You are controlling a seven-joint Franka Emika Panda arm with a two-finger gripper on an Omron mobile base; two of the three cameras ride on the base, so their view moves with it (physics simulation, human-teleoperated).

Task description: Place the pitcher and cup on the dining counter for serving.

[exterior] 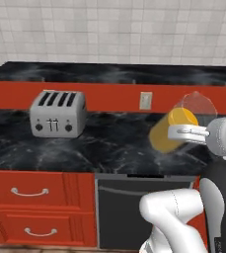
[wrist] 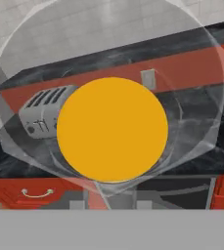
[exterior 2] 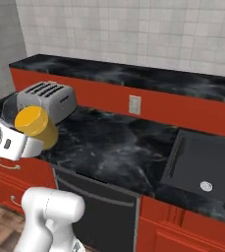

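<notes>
My gripper (exterior: 186,132) is shut on the pitcher (exterior: 176,126), a clear glass cylinder with orange-yellow liquid, held tilted in the air above the lower black worktop. In the right base view the pitcher (exterior 2: 35,125) sits in the gripper (exterior 2: 31,143) at the left, in front of the toaster. In the hand view the pitcher (wrist: 112,129) is seen end-on as an orange disc inside a clear ring. The dining counter (exterior: 109,74), black marbled on top with a plain red front, runs along the back behind the worktop. The yellow cup is out of view.
A silver toaster (exterior: 57,113) stands on the worktop at the left. An outlet (exterior: 145,100) is set in the red panel. A dark sink (exterior 2: 207,167) lies at the right. Below are red drawers (exterior: 30,192) and a dishwasher front (exterior: 134,207).
</notes>
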